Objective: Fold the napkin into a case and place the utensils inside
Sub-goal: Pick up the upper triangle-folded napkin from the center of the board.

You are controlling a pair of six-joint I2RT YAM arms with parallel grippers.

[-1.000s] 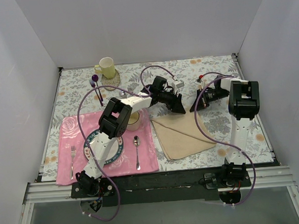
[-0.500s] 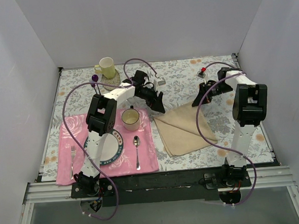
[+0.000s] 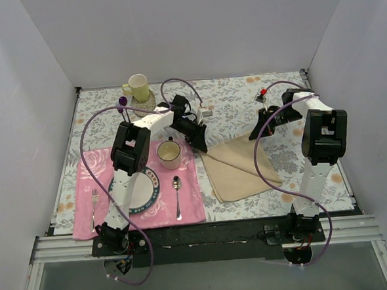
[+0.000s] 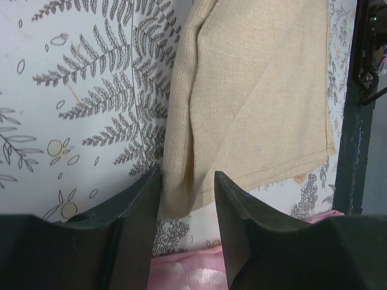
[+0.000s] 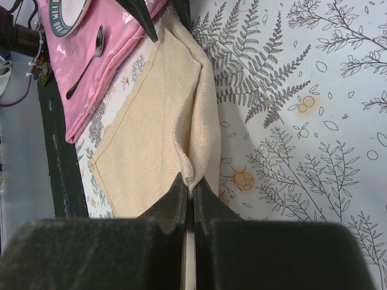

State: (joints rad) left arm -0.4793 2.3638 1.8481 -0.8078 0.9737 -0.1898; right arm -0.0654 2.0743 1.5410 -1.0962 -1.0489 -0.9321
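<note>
The beige-tan napkin (image 3: 238, 172) lies folded on the grey floral tablecloth, right of the pink placemat. My right gripper (image 3: 256, 134) is shut on its far right corner, pinching a fold of cloth (image 5: 192, 175) and lifting that edge slightly. My left gripper (image 3: 199, 144) is open over the far left corner; the cloth corner (image 4: 181, 196) sits between the two fingers and touches the left one. The silver spoon (image 3: 176, 189) and silver fork (image 3: 94, 205) lie on the placemat on either side of the plate. The spoon also shows in the right wrist view (image 5: 91, 57).
A plate (image 3: 150, 190) and a cream mug (image 3: 170, 153) sit on the pink placemat (image 3: 191, 207). A yellow cup (image 3: 137, 87) on a coaster and a purple-handled fork (image 3: 123, 108) are at the far left. White walls enclose the table.
My left gripper has moved left from the napkin's far edge to its far left corner. My right arm has risen a little and holds the far right corner, lifting the cloth.
</note>
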